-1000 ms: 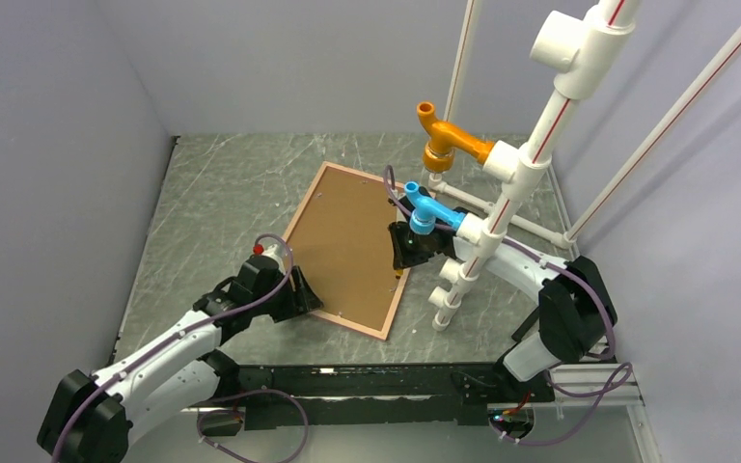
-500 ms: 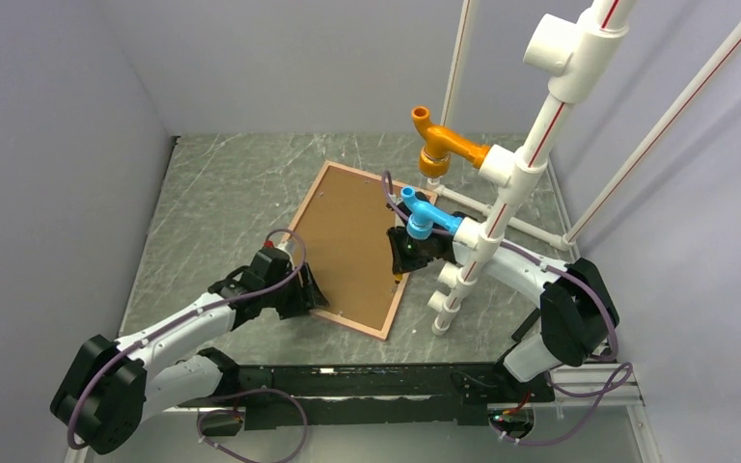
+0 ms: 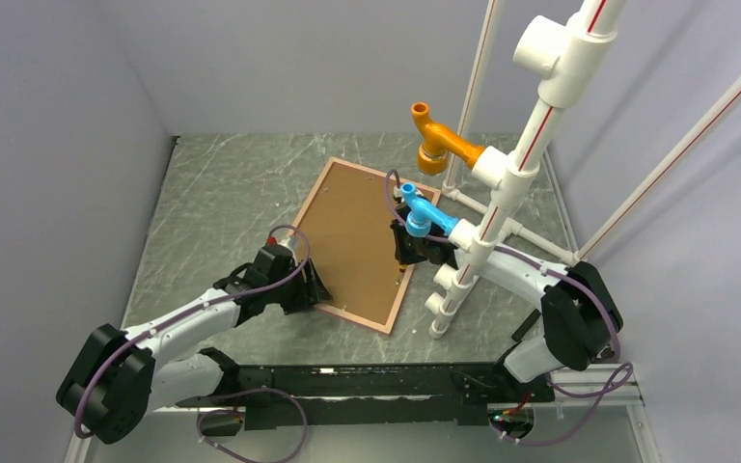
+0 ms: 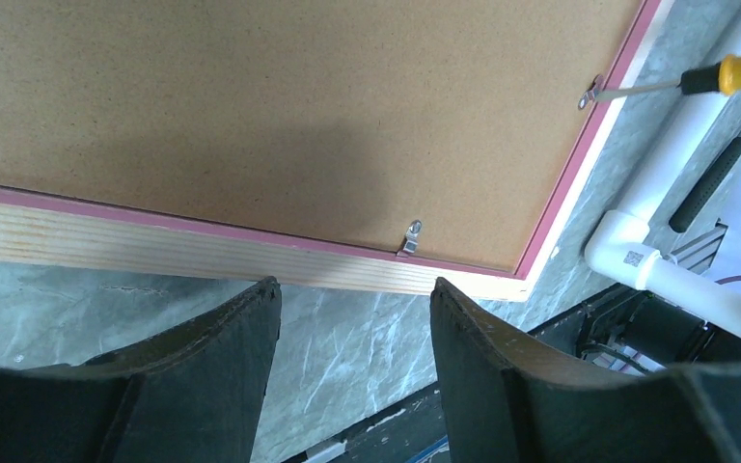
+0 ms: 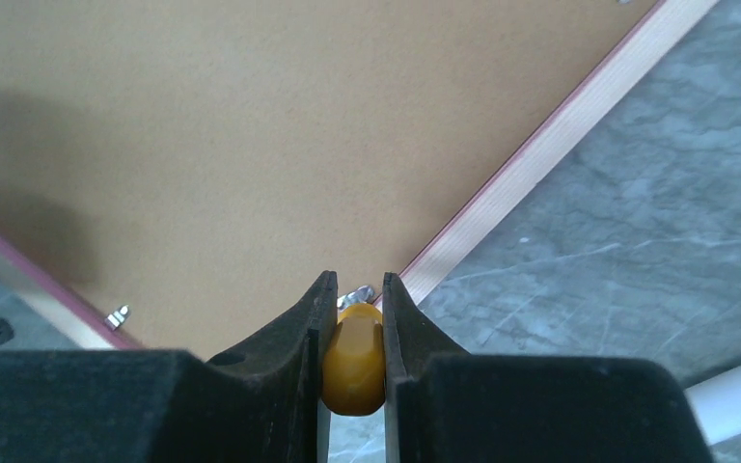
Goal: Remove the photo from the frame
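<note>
The pink frame lies face down on the table, its brown backing board facing up. The photo is hidden under the board. My left gripper is open and empty, low at the frame's near-left edge. In the left wrist view the fingers straddle bare table just short of the pale wood edge and a metal clip. My right gripper is shut on a yellow-handled screwdriver. The screwdriver's tip rests at a clip on the frame's right edge.
A white PVC pipe stand with an orange fitting and a blue fitting rises just right of the frame, close to my right arm. Grey walls enclose the marble table. A black rail runs along the near edge.
My left arm has swung in and its gripper has shifted a little right along the frame's near edge. The pipe stand has leaned slightly left. The right gripper still holds the screwdriver.
</note>
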